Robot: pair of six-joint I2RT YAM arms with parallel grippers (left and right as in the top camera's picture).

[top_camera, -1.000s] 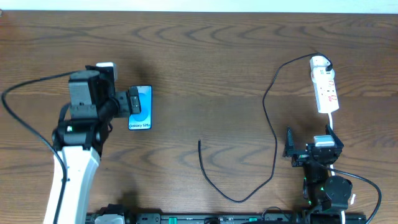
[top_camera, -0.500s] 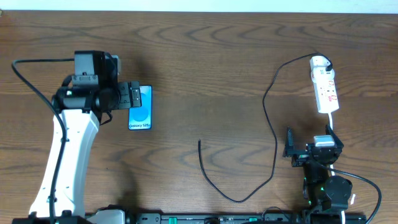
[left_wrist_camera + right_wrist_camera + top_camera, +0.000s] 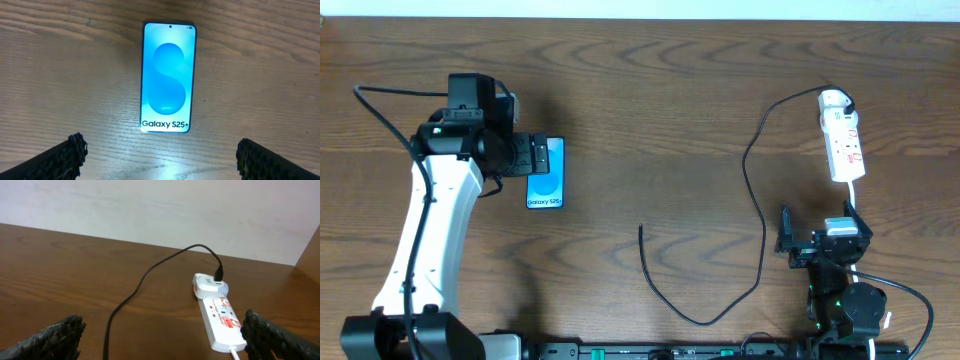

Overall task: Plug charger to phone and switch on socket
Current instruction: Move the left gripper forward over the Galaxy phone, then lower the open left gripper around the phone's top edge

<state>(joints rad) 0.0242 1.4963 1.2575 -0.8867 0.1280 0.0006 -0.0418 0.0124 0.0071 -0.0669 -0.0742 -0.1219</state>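
**inspector:** where did the task's things lie relative to the arms?

**observer:** the small black-framed rectangular phone with the bright blue-cyan screen [image 3: 546, 175] [image 3: 167, 77] lay flat on the left of the brown wooden table [image 3: 670, 100]. its long axis ran away from the robot, text end nearer. the left gripper [image 3: 528, 156] [image 3: 162, 155] stood over its far left edge, fingers spread wide, grasping nothing. in the wrist view the phone sat centred ahead of them.

**inspector:** and the cable?

**observer:** the long thin black charger [image 3: 761, 235] had its plug [image 3: 841, 97] [image 3: 218, 273] seated in the rounded far end of the narrow white socket strip [image 3: 844, 140] [image 3: 220, 322]. its small connector tip [image 3: 641, 230] lay loose between the arms, well apart from the phone and to its right. i judged it somewhat nearer the left arm.

**inspector:** the right arm?

**observer:** the right gripper [image 3: 818, 228] [image 3: 162, 335] was released and empty on the near side of the socket, which lay lengthwise just ahead.

**inspector:** containers?

**observer:** none seen.
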